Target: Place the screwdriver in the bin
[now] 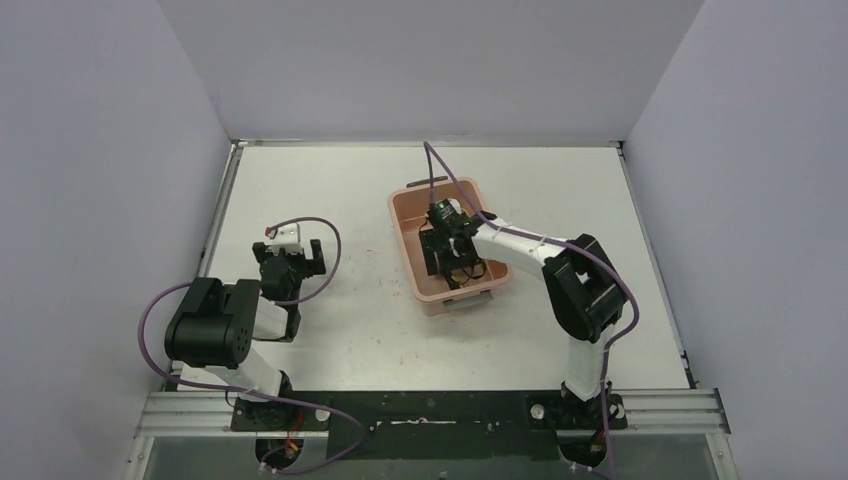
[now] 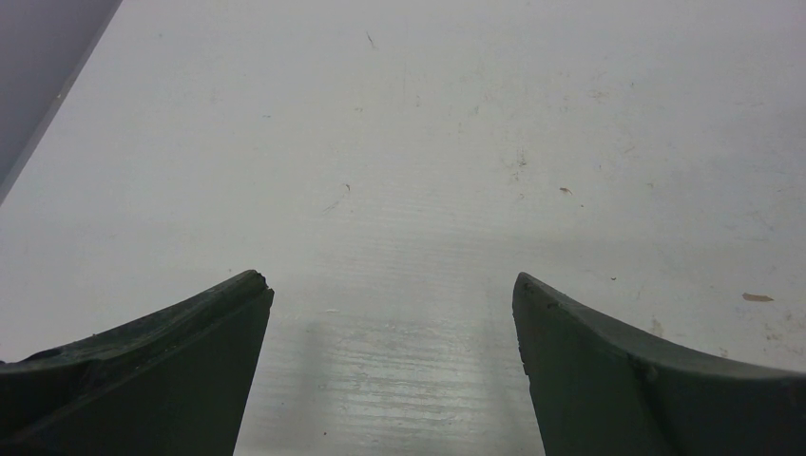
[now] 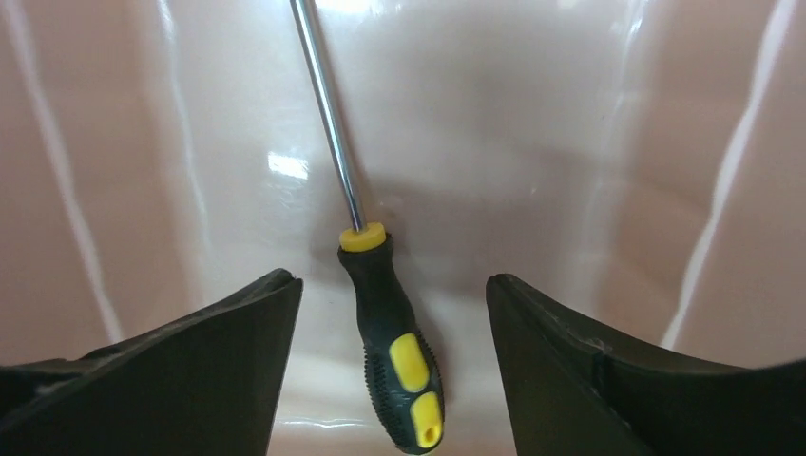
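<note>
We note the right gripper [image 3: 392, 285] down inside the bin [image 1: 405, 215], fingers spread, gripping nothing. The screwdriver [image 3: 390, 332] lies on the bin floor between the 2 fingers, touching neither, with its shaft pointing away from the wrist. The left gripper [image 2: 393, 285] is likewise spread and holds nothing, over the table [image 2: 428, 142], well apart from the bin.

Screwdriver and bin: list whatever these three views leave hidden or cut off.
- Right wrist view: the tip of the screwdriver is cut off by the top edge.
- Top view: the screwdriver is hidden under the right end effector inside the bin.
- Right wrist view: the bin's rim and handles lie outside the frame; only inner walls show.
- Left wrist view: only the table and a grey wall show beyond the left end effector.
</note>
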Motion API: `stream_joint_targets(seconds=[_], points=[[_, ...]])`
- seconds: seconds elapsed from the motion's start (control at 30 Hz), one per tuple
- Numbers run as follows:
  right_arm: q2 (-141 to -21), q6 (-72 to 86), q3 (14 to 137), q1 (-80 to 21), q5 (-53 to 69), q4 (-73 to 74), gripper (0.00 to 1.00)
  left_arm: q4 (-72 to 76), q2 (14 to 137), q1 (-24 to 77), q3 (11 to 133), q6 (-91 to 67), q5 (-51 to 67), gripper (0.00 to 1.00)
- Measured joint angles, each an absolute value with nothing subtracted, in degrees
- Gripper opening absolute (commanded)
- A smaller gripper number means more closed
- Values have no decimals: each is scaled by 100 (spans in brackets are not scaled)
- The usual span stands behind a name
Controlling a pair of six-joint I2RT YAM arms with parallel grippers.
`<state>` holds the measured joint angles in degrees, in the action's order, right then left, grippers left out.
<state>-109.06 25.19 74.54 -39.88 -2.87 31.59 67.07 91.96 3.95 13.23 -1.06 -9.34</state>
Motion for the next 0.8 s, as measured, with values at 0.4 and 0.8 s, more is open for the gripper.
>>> stream_joint_targets(seconds=[0.4, 0.8], points=[[-9585, 2143, 8536, -4021, -456, 3498, 100, 6707, 9196, 397, 1326, -106, -934, 97], [-7107, 1918, 6318, -1656, -987, 2018, 100, 6707, 9196, 395, 1326, -106, -932, 97]])
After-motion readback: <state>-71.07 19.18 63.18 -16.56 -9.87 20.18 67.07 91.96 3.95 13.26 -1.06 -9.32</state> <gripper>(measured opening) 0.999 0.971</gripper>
